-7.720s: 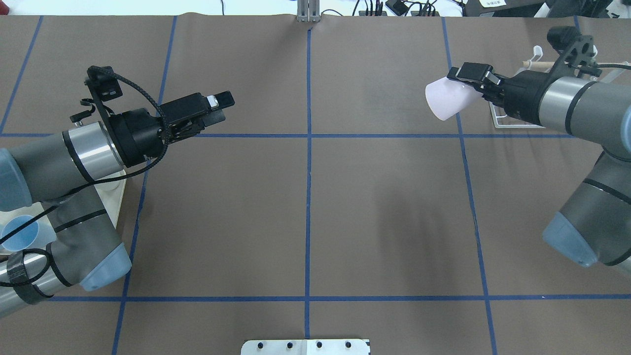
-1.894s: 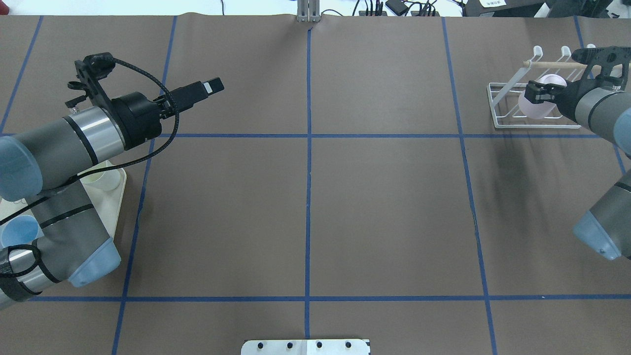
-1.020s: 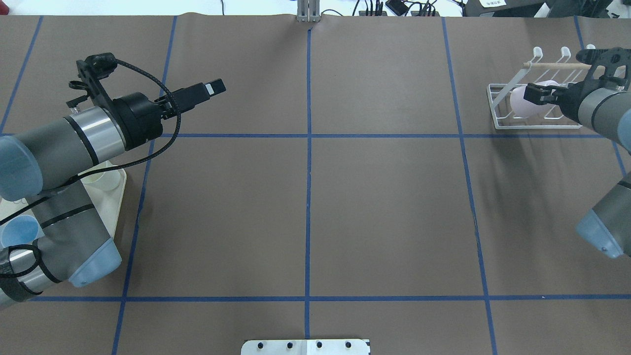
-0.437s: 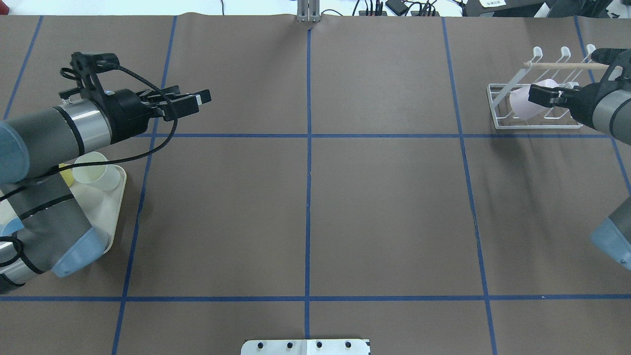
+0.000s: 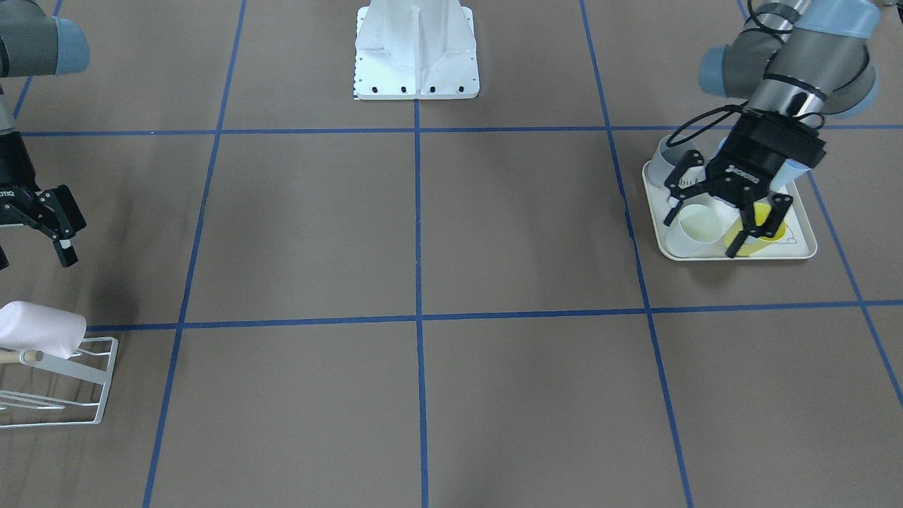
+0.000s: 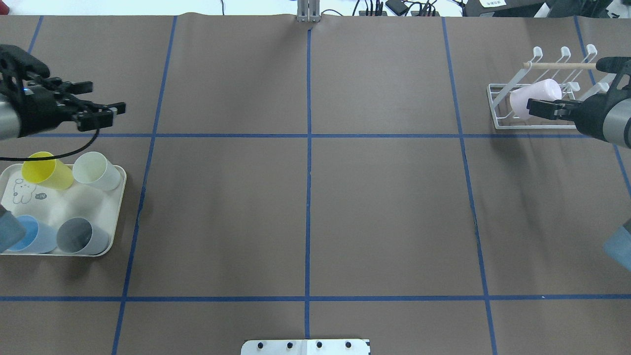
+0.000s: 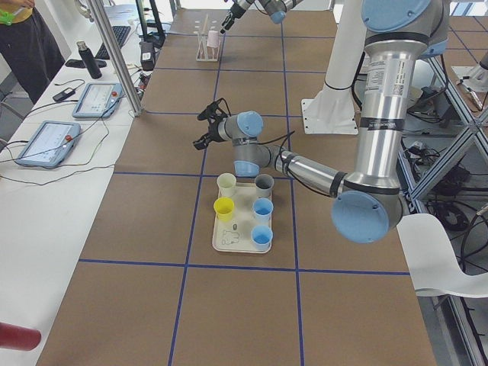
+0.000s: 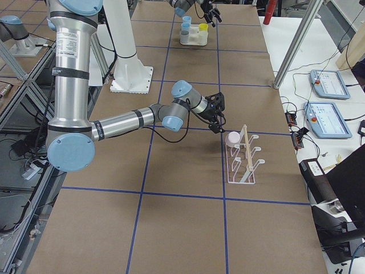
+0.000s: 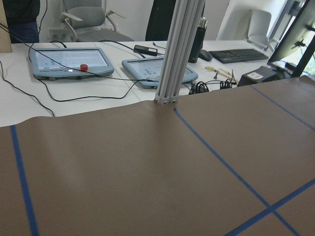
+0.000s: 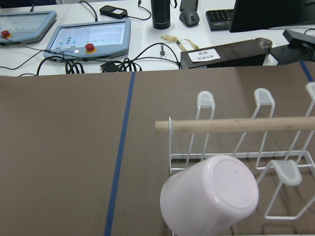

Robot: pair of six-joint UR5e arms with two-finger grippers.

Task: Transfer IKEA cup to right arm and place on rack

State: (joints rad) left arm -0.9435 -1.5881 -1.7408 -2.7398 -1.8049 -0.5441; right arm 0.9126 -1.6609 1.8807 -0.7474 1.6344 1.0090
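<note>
The pale pink cup (image 6: 535, 97) lies tilted, bottom up, on the white wire rack (image 6: 508, 125) with its wooden rod, at the far right. It also shows in the front view (image 5: 39, 328) and the right wrist view (image 10: 211, 201). My right gripper (image 6: 540, 106) is open and empty, just clear of the cup on the near side; it also shows in the front view (image 5: 34, 259). My left gripper (image 6: 106, 97) is open and empty, up in the air near the cream tray (image 6: 64, 202); it also shows in the front view (image 5: 705, 229).
The tray with the rabbit drawing holds several cups standing upright: yellow (image 6: 47, 173), off-white (image 6: 96, 170), blue (image 6: 29, 235) and grey (image 6: 81, 236). Blue tape lines grid the brown table. The robot's white base (image 5: 416, 49) stands at the near edge.
My right gripper carried the pink cup to the rack, let go of it and drew back a little. My left arm swung left toward the tray and its gripper stayed open.
</note>
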